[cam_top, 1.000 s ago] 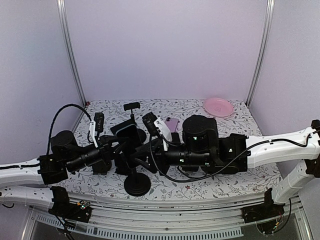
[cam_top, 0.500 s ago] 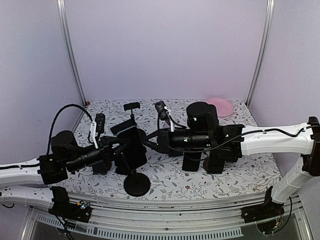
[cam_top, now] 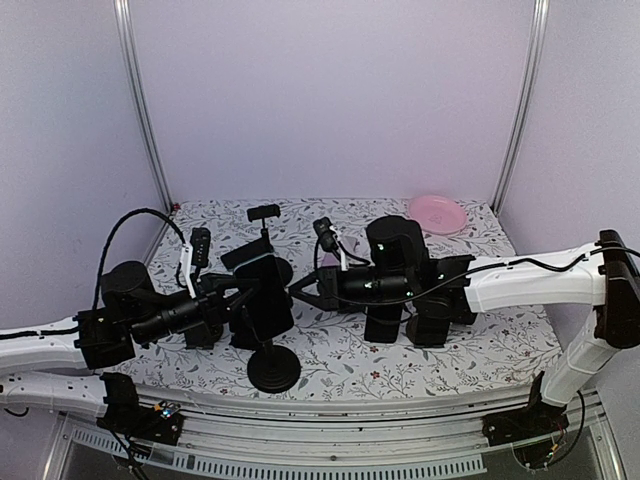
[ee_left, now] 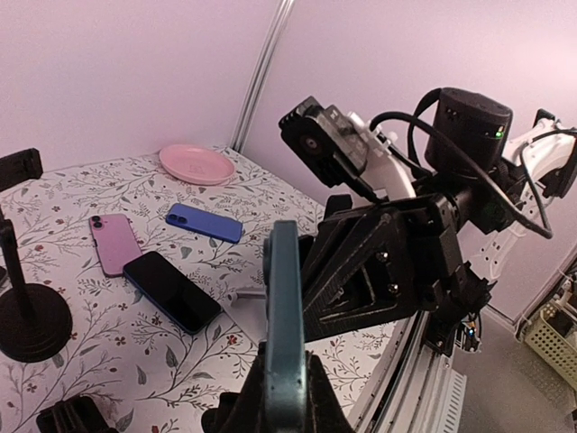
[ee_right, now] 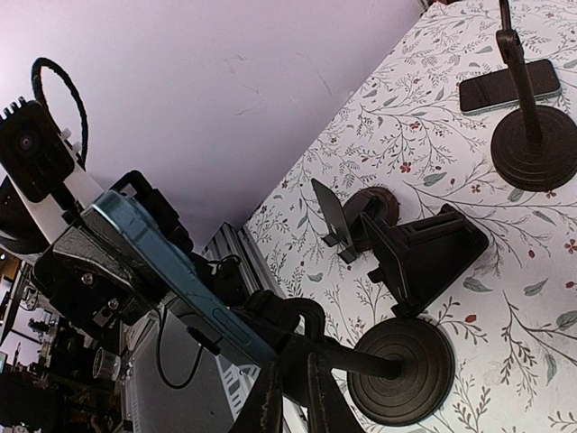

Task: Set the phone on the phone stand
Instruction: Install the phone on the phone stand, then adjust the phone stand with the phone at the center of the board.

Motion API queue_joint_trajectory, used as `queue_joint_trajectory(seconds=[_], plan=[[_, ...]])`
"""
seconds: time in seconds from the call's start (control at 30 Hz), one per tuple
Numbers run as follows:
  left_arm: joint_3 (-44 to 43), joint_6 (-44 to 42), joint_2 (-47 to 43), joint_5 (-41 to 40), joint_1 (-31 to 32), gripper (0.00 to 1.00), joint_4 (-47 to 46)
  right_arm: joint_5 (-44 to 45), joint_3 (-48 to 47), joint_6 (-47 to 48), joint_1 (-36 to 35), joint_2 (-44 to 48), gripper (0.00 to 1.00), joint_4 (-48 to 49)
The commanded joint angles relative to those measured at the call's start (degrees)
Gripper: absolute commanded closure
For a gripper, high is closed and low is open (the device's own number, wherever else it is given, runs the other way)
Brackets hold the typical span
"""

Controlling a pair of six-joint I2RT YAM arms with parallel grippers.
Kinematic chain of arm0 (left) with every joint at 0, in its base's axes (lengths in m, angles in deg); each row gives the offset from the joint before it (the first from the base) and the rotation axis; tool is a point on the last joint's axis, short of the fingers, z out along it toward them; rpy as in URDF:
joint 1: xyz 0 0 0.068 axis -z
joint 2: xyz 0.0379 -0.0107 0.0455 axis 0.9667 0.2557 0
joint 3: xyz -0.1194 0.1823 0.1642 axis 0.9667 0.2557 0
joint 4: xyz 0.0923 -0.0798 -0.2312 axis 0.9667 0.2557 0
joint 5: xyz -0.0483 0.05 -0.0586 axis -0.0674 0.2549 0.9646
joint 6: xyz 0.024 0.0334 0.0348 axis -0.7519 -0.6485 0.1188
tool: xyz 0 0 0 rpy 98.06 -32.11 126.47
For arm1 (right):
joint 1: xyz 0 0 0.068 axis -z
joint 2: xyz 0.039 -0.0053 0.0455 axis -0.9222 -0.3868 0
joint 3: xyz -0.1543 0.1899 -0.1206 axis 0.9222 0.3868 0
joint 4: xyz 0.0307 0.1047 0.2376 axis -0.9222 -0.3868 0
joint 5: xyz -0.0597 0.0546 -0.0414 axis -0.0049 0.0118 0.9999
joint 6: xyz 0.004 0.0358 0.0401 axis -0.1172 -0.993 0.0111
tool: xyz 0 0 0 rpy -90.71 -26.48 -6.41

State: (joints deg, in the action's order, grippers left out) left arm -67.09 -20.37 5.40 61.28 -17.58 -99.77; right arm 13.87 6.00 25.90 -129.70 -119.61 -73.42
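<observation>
The left gripper (ee_left: 284, 401) is clamping the phone (ee_left: 285, 307) edge-up over the phone stand (cam_top: 273, 371). The right gripper (ee_right: 294, 365), narrowing since a second ago, is crowding the stand's right side, leaving little gap; whether it is gripping anything I cannot tell.

Table (cam_top: 480, 350), white floral cover. Just below the right jaws: near pole stand (ee_right: 401, 361), round black base flat on the cover. Ahead of the right jaws, past that base, 2 small black folding stands (ee_right: 424, 253) close together, contact unclear. Further ahead: far pole stand (ee_right: 532, 144), round base down. Ahead and left of the left jaws, 3 phones lie flat: black phone (ee_left: 171, 290) nearest, pink phone (ee_left: 114, 244) touching it or nearly, blue phone (ee_left: 205, 222) near both but apart. Pink plate (ee_left: 196, 164) beyond them, by the far edge.
</observation>
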Motion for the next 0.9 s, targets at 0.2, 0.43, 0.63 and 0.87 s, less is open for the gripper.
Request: queue_joint_trajectory(seconds=[0.2,0.43,0.63,0.87], plan=[[-0.1,-1.2,0.4,0.5,-0.6,1.0,5.3,-1.8,-1.0,-0.7,0.2,-1.5,0.86,2.7],[-0.5,-1.4,0.4,0.7,-0.6,1.0,5.5,-2.0,1.0,-1.8,0.2,-2.1,0.87,3.2],[-0.7,-1.7,0.1,0.8,-0.7,1.0,6.1,-2.7,3.3,-3.5,0.2,-2.2,0.9,4.5],[-1.3,-2.0,-0.3,0.7,-0.7,1.0,7.4,-2.7,5.2,-5.1,-1.0,-3.0,0.92,6.4]])
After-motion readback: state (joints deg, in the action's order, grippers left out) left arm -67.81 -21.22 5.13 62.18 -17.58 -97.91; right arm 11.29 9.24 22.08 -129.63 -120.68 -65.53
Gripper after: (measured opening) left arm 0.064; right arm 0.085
